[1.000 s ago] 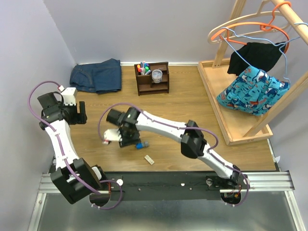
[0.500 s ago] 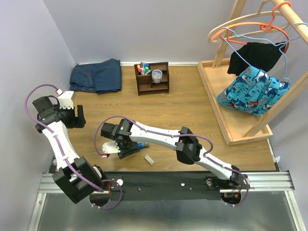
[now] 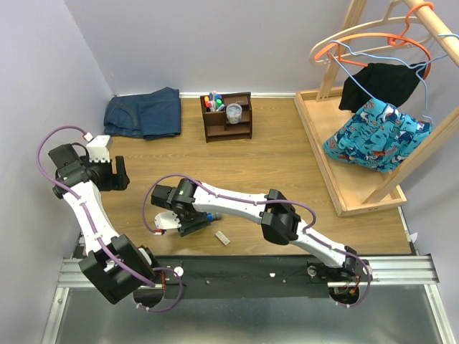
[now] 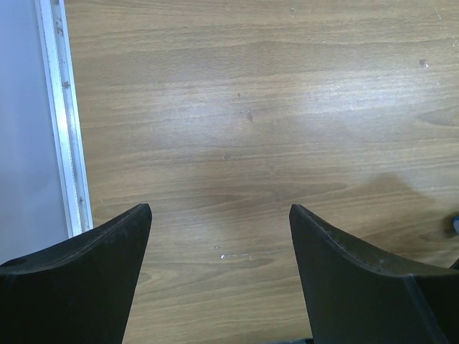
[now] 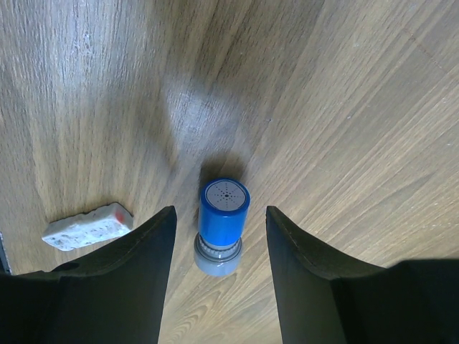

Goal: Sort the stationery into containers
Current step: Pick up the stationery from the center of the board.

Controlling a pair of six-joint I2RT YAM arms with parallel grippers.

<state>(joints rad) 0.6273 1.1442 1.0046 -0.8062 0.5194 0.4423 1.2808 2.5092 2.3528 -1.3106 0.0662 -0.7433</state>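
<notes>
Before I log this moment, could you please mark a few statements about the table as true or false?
1. The right gripper has its fingers open on either side of the blue cylinder. True.
2. The left gripper holds a marker. False: its fingers are open and empty over the bare table.
3. The beige block lies in the dark wooden organiser. False: it lies on the table, near the blue cylinder.
4. Markers with coloured caps stand in the organiser's taller section. True.
</notes>
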